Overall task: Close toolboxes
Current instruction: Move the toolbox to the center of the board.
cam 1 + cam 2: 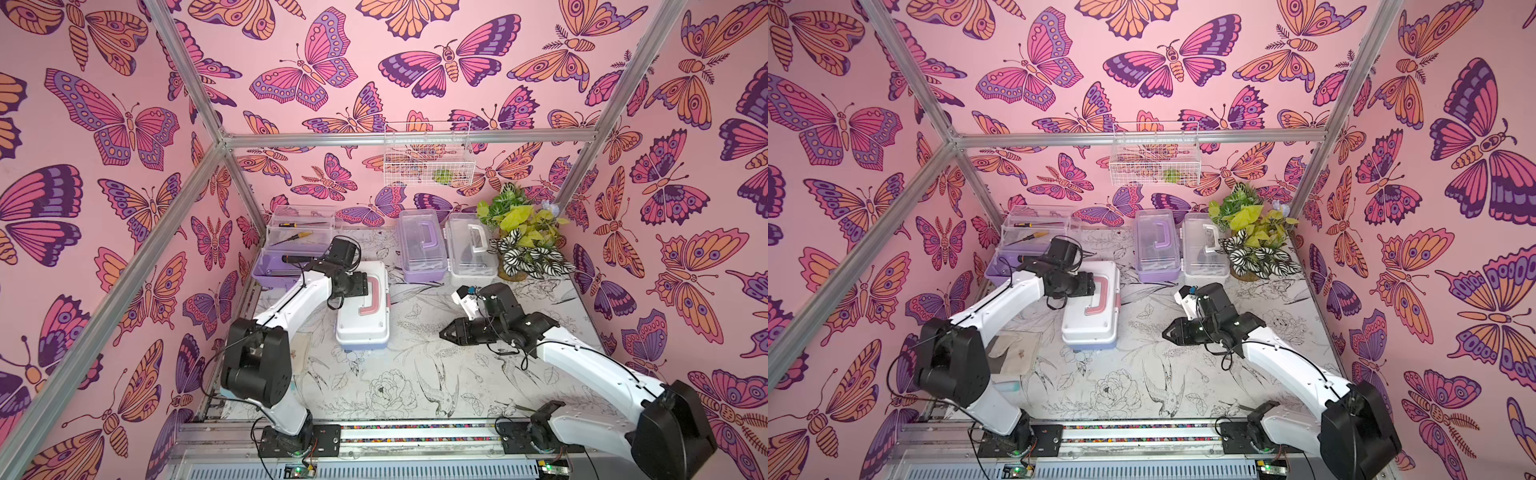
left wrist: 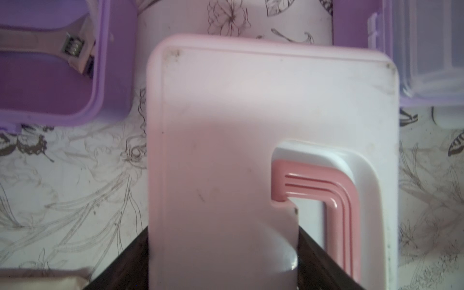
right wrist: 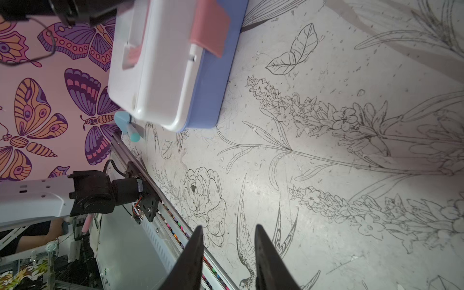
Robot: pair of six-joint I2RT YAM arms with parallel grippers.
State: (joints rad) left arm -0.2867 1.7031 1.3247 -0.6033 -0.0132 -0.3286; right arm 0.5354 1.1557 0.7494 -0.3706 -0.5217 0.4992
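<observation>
Three toolboxes point(image 1: 363, 307) point(image 1: 422, 245) point(image 1: 471, 245) shut; left lilac toolbox point(image 1: 286, 249) open.

open table point(image 1: 415, 374) before blue toolbox point(image 1: 362, 328)

A staged robot test cell, not a home: aluminium framing point(image 1: 409, 138) boxes in butterfly-print wall panels point(image 1: 104, 124), two arms bolted to a rail point(image 1: 415, 432) at the floral-print tabletop's point(image 1: 415, 374) near edge.

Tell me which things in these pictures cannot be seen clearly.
- Left gripper: fingertips hidden under the blue toolbox's white lid in the left wrist view; the arm covers them in both top views.
- Green object in the wire basket: too small to identify.
</observation>
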